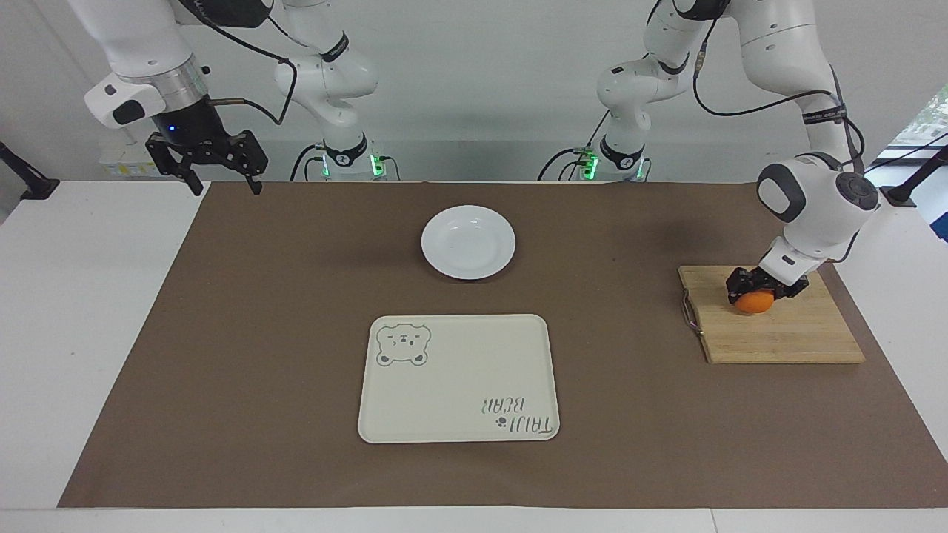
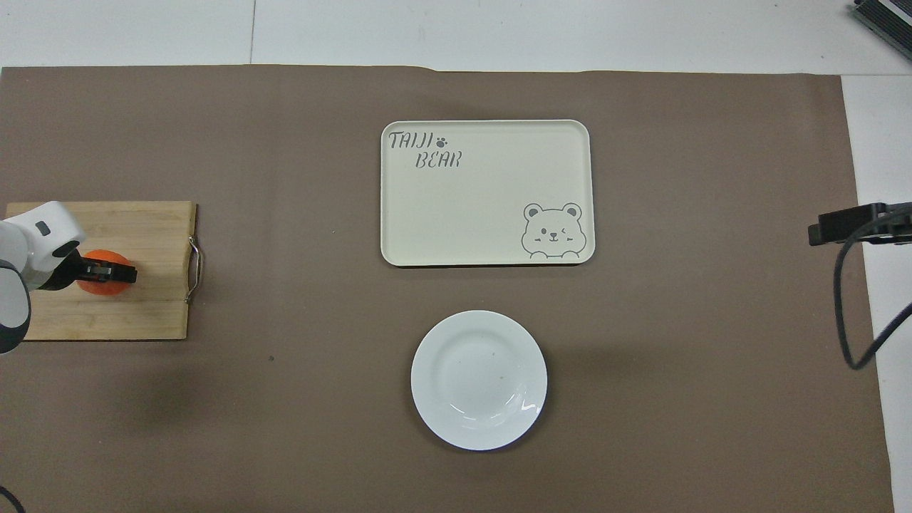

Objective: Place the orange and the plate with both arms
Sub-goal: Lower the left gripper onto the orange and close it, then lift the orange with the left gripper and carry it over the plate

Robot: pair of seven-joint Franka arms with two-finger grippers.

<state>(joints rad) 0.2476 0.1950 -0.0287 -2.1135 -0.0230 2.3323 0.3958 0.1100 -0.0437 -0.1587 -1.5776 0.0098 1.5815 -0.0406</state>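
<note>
one orange [image 1: 754, 303], one plate [image 1: 468, 242], one tray [image 1: 458, 378], one board [image 1: 778, 326], one mat [image 1: 296, 296], two arms [image 1: 811, 200]

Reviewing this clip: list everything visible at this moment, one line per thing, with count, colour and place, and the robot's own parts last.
Brown paper mat: one, covers the white table.
Round glossy white plate: one, on the mat, nearer the robots than the tray.
Rectangular cream tray with bear drawing: one, mid-mat.
Wooden cutting board: one, tan, toward the left arm's end.
Small round orange: one, on the board.
Left gripper: black, closing on the orange.
Right gripper: black, open, waiting raised over the mat's edge.
</note>
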